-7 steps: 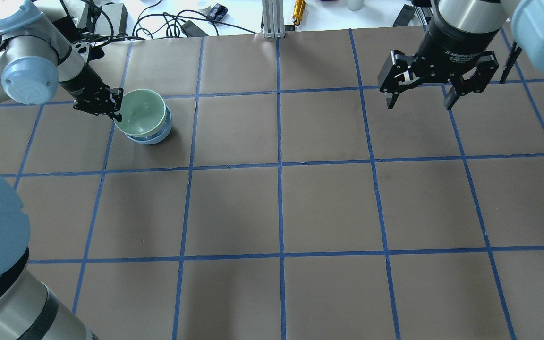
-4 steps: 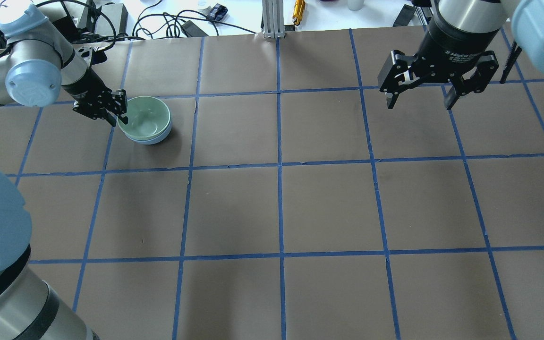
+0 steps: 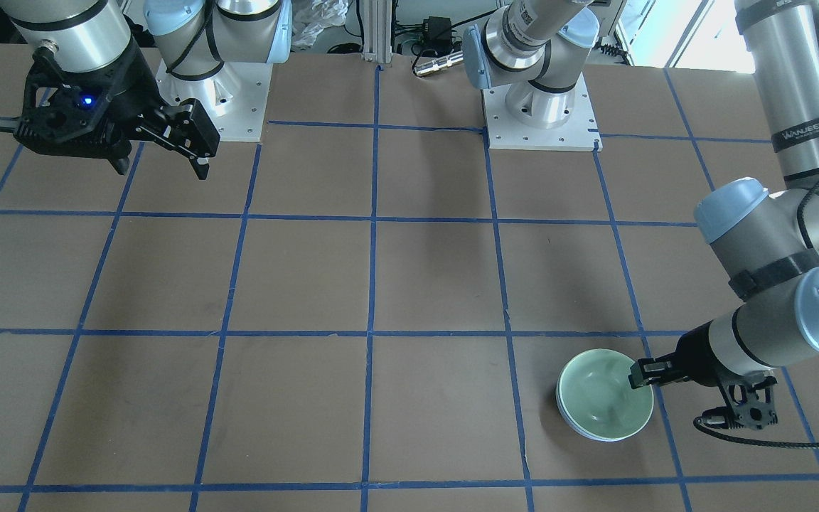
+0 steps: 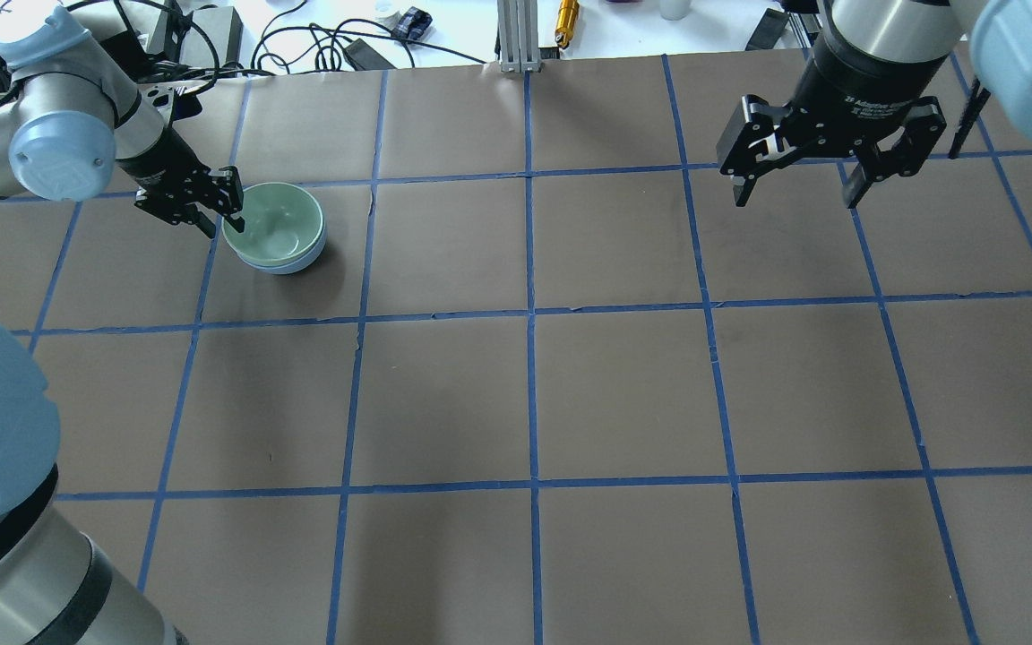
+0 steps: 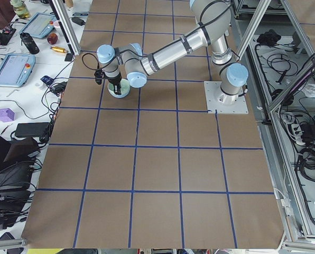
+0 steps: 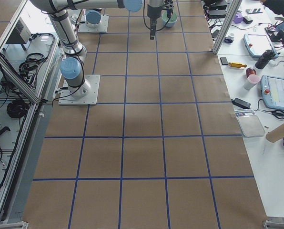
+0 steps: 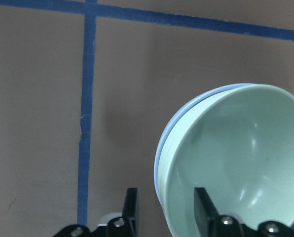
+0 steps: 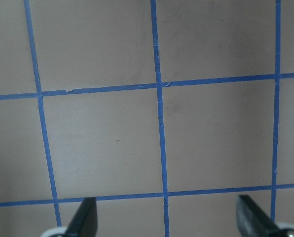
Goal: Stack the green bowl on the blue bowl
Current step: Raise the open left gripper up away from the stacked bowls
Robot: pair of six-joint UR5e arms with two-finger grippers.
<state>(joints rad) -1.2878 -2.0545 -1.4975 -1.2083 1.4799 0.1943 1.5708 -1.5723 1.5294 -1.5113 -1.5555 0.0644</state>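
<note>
The green bowl [image 4: 274, 228] sits nested upright inside the blue bowl [image 4: 290, 266] at the table's far left; only a blue edge shows under it. In the front view the green bowl [image 3: 605, 402] rests in the blue bowl [image 3: 579, 425]. My left gripper [image 4: 224, 224] straddles the bowls' near-left rim. In the left wrist view its fingers [image 7: 201, 210] stand apart, with gaps on both sides of the green bowl's [image 7: 236, 158] rim, so it is open. My right gripper [image 4: 794, 193] is open and empty, high over the far right.
The table [image 4: 623, 385] is brown paper with a blue tape grid. Cables and small tools [image 4: 346, 45] lie beyond its far edge. The arm bases [image 3: 541, 114] stand at the robot's side.
The green bowl, held tilted in the blue bowl, settled level there. My left gripper's fingers have since loosened off the rim. The right arm has not moved.
</note>
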